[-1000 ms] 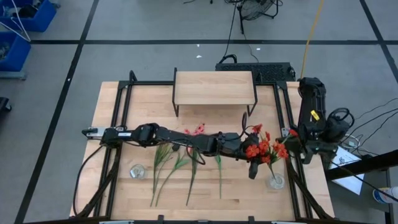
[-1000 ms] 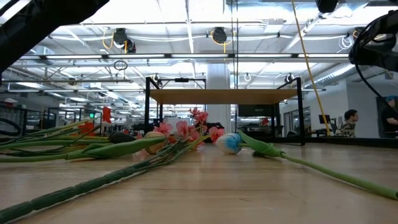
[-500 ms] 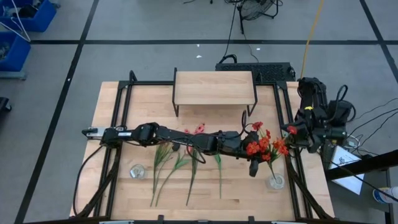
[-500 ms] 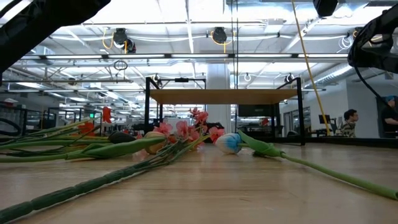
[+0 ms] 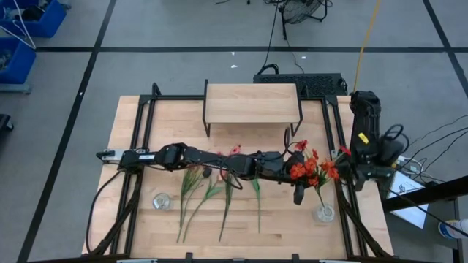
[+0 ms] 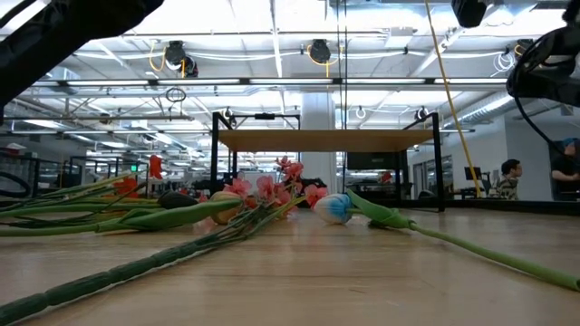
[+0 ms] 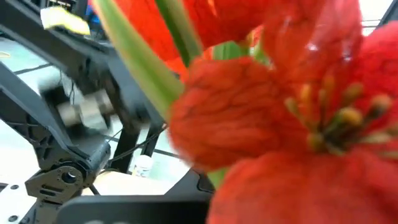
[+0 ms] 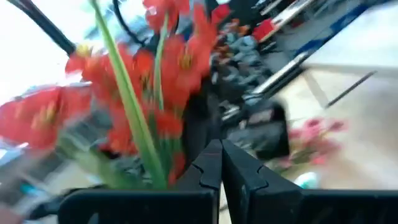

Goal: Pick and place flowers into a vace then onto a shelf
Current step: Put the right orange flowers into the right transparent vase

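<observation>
A spray of red flowers (image 5: 313, 172) leans over a small clear vase (image 5: 324, 213) near the table's right front, its green stem (image 5: 319, 197) running down into the vase. My left gripper (image 5: 303, 179) reaches level across the table into the blossoms and is shut. The red blossoms (image 7: 280, 118) fill the left wrist view. My right gripper (image 8: 221, 163) is shut and holds nothing, beside the flowers at the table's right edge (image 5: 356, 175). Several more flowers (image 5: 219, 201) lie flat on the table. The shelf (image 5: 252, 102) stands at the far middle. My left gripper is shut on the red flowers' stem just below the blossoms, coming level from the table's left side. The blossoms hide the fingers and the place of contact. The stem slants down from the hold, with its lower end (image 5: 322, 208) in the vase.
A second clear glass (image 5: 161, 201) stands near the front left. In the low view the lying stems and buds (image 6: 263, 195) spread across the tabletop before the shelf (image 6: 326, 140). A black frame (image 5: 340, 139) runs along the table's edges. People (image 6: 509, 177) are in the room behind.
My right arm has shifted at the table's right edge, pulling its wrist up and back, then coming down again to about where it was. The red blossoms have swayed a little. My left arm has kept still.
</observation>
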Tool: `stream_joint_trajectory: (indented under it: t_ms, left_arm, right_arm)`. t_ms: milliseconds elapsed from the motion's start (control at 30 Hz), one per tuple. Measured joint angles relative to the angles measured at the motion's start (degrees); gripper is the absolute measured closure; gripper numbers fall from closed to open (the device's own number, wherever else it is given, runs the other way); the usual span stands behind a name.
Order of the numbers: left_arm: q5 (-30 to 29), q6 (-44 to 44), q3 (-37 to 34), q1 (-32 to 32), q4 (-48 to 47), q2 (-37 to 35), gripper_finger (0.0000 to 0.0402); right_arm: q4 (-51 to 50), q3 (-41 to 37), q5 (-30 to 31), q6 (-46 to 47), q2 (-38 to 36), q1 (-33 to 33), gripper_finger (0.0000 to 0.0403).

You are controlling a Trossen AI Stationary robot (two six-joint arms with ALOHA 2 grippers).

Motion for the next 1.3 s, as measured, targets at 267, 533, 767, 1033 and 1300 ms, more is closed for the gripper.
stream_joint_trajectory:
  t_ms: [267, 533, 767, 1033, 1300]
  left_arm:
    - [0.5, -0.2, 0.0, 0.2, -0.2, 0.0, 0.0373]
    - [2.4, -3.0, 0.0, -0.1, -1.5, 0.0, 0.0391]
    - [3.1, -2.8, 0.0, -0.3, -1.9, 0.0, 0.0371]
    - [3.5, -2.8, 0.0, -0.3, -2.0, 0.0, 0.0383]
    - [1.5, -4.0, 0.0, -0.1, -3.9, 0.0, 0.0375]
  right_arm:
    - [5.7, -12.8, 3.4, 17.5, -0.2, -7.6, 0.0399]
    - [7.3, -12.7, 3.5, 3.4, -0.2, -21.9, 0.0399]
    - [6.4, -12.8, 3.4, 2.1, -0.2, -26.6, 0.0399]
    - [1.5, -12.2, 1.3, 1.5, 1.7, -36.5, 0.0399]
    - [-13.8, -7.6, -2.6, 4.8, 6.1, -44.2, 0.0399]
